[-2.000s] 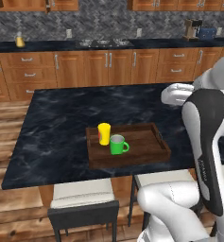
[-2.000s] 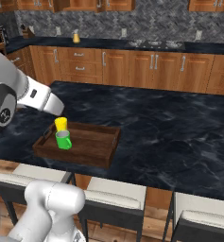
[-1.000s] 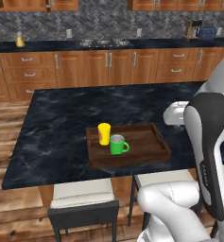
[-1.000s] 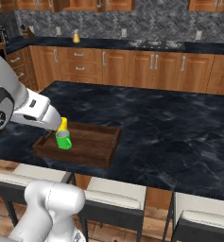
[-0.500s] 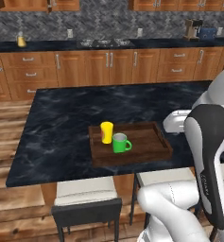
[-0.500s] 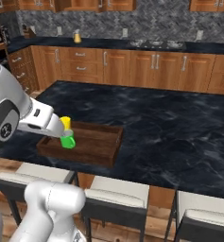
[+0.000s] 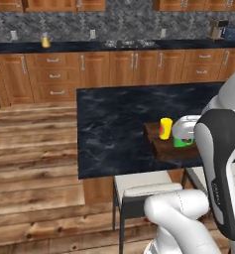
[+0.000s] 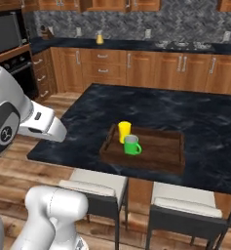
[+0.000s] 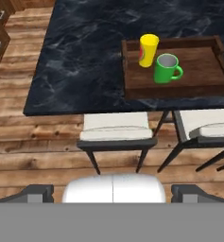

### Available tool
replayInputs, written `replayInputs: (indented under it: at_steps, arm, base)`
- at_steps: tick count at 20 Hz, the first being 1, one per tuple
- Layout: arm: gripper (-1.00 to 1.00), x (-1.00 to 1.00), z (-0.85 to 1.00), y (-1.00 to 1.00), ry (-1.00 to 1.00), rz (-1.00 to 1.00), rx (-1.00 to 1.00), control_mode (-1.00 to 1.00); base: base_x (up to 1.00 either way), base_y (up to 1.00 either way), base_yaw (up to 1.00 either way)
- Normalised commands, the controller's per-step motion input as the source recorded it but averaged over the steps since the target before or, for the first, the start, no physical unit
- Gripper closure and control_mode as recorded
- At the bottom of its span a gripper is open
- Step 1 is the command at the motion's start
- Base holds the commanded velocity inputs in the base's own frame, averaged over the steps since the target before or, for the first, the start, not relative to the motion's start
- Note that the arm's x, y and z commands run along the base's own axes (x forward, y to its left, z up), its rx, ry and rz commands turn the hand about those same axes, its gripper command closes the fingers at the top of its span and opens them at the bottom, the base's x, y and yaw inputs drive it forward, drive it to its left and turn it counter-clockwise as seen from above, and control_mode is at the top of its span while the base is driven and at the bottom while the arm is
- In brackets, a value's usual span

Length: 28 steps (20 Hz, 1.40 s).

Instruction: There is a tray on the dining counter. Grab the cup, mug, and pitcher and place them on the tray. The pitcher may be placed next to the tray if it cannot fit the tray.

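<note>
The dark wooden tray (image 8: 161,151) lies on the black marble dining counter (image 8: 200,122), near its front edge. At the tray's left end the yellow cup (image 8: 124,132) and the green mug (image 8: 132,145) stand upright, close together. From above, the hand view takes in the cup (image 9: 148,49), the mug (image 9: 167,69) and the tray (image 9: 198,71). My gripper (image 9: 112,194) is open and empty, held back over the stools, off the counter's front edge. Far off, the amber pitcher (image 7: 45,42) stands on the back counter, and the right base view shows the pitcher (image 8: 100,38) too.
Two white-seated stools (image 9: 116,134) (image 9: 208,127) are tucked under the dining counter's front edge. A long counter with wooden drawer fronts (image 7: 109,69) runs along the back wall. A black oven (image 8: 5,34) is at the left. Open wooden floor (image 7: 34,163) lies left of the island.
Both base views have shifted, so the base has moved, bringing the island's left end and the floor into view. The arm has drawn back from the tray. Cup and mug stay on the tray.
</note>
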Motion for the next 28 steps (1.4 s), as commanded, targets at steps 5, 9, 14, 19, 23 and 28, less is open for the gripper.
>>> replayInputs:
  at_steps: [5, 9, 14, 19, 23, 28]
  arm:
    - [-1.00, 0.00, 0.00, 0.00, 0.00, 0.00, 0.00, 1.00]
    - [-1.00, 0.00, 0.00, 0.00, 0.00, 0.00, 0.00, 1.00]
    - [-1.00, 0.00, 0.00, 0.00, 0.00, 0.00, 0.00, 1.00]
    - [-1.00, 0.00, 0.00, 0.00, 0.00, 0.00, 0.00, 1.00]
    - [-1.00, 0.00, 0.00, 0.00, 0.00, 0.00, 0.00, 1.00]
    - [-1.00, 0.00, 0.00, 0.00, 0.00, 0.00, 0.00, 1.00]
  base:
    - [-0.06, 1.00, -0.01]
    - [0.00, 1.00, -0.04]
    - [0.00, 1.00, -0.05]
    - [0.25, 1.00, -0.11]
    - [0.91, 0.69, -0.16]
    - [1.00, 0.60, -0.20]
